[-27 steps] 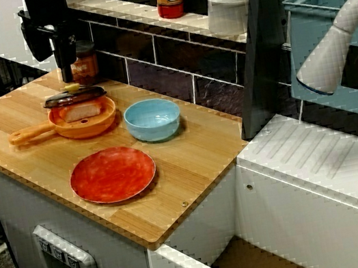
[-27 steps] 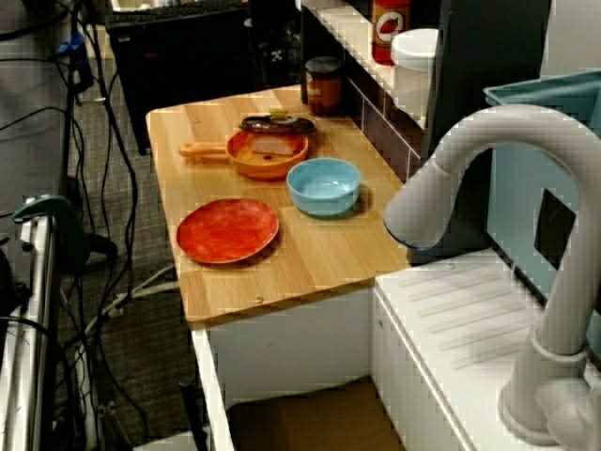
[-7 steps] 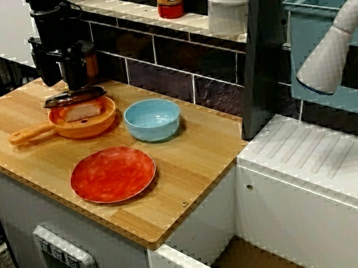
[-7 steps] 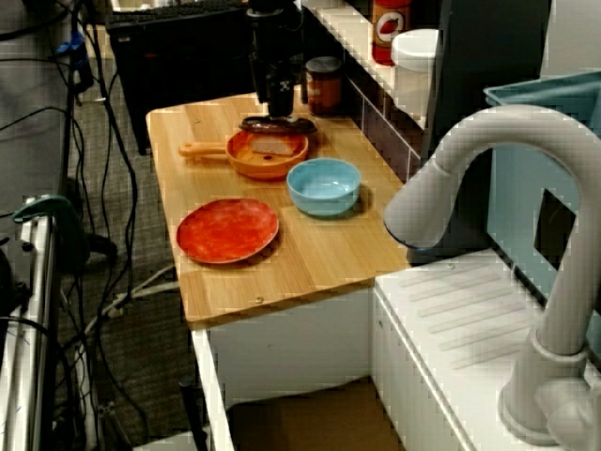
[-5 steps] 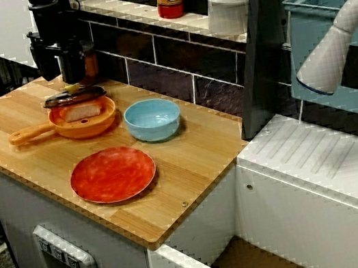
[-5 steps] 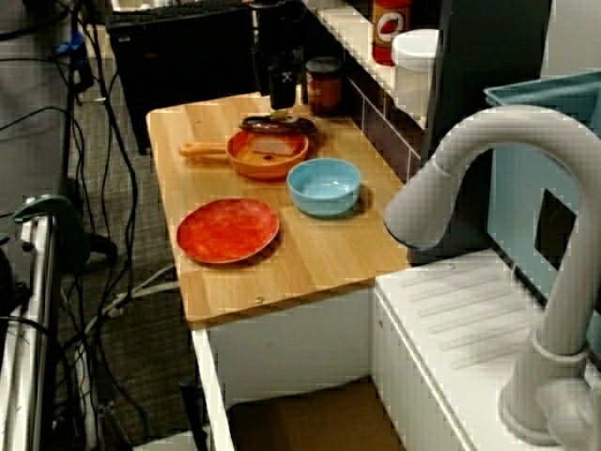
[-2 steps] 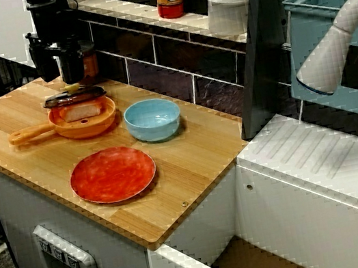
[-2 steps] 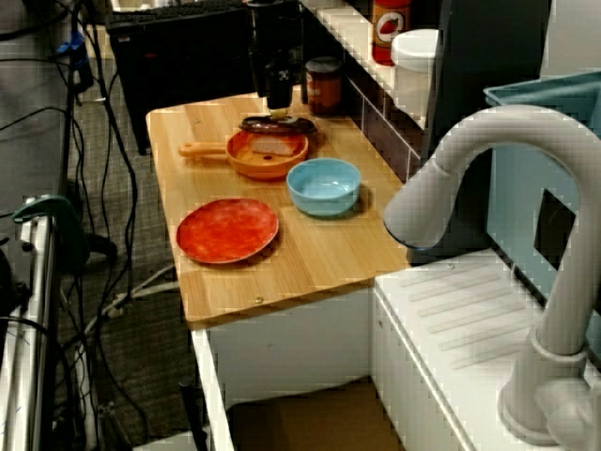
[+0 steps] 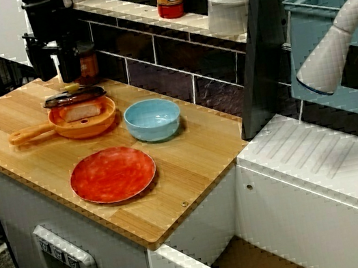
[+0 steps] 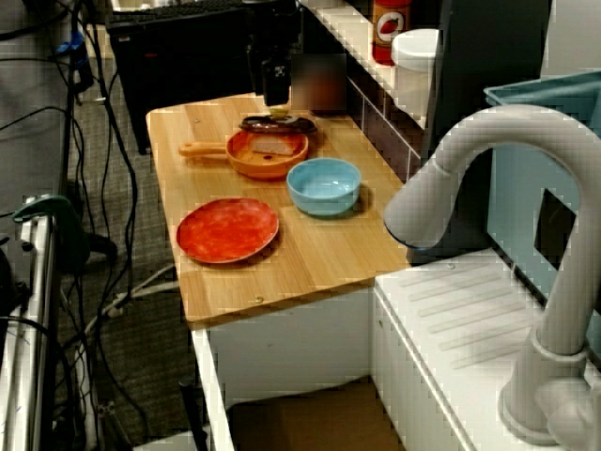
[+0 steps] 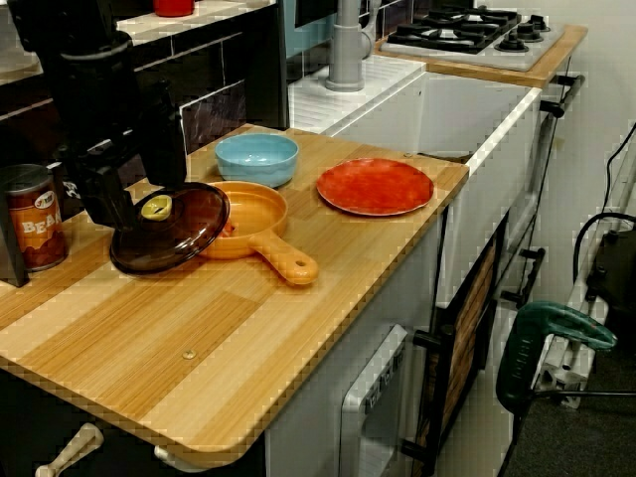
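While the pincer (image 9: 53, 78) hangs released over lid (image 11: 174, 237) | lid half-covers pan (image 11: 256, 224) | can (image 11: 35, 217), bowl (image 11: 256, 159) beside

This is looking like a mock kitchen standing in a lab or workshop. A wooden counter (image 9: 192, 166) with a tiled wall (image 9: 152, 59) is carrying an orange pan (image 9: 83, 120). A faucet (image 10: 488, 132) and a gas hob (image 11: 467, 25) are standing beside it, loose cables (image 10: 111, 132) are hanging nearby, and a green drill (image 11: 542, 338) is sitting below.
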Controlling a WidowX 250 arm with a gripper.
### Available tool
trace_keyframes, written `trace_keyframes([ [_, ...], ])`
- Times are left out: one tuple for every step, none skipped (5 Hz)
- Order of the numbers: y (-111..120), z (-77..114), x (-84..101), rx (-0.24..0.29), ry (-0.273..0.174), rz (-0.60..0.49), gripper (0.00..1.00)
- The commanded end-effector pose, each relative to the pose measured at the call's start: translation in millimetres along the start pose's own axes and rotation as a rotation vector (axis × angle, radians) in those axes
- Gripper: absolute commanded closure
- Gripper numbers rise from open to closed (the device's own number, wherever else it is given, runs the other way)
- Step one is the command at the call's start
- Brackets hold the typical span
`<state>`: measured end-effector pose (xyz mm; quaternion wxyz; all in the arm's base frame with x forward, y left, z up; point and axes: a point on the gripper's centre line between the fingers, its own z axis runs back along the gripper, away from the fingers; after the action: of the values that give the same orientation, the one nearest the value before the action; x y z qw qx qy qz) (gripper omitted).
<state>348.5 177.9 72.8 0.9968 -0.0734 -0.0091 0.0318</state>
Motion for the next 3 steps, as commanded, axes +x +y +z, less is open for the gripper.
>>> trace_keyframes([
  [6.1, 15.4, 6.2, -0.025, -0.025, -0.016, 0.0],
  [4.3, 12.1, 4.7, -0.023, -0.024, -0.016, 0.0],
  [1.6, 10.7, 3.1, -0.023, -0.02, -0.018, 0.0],
])
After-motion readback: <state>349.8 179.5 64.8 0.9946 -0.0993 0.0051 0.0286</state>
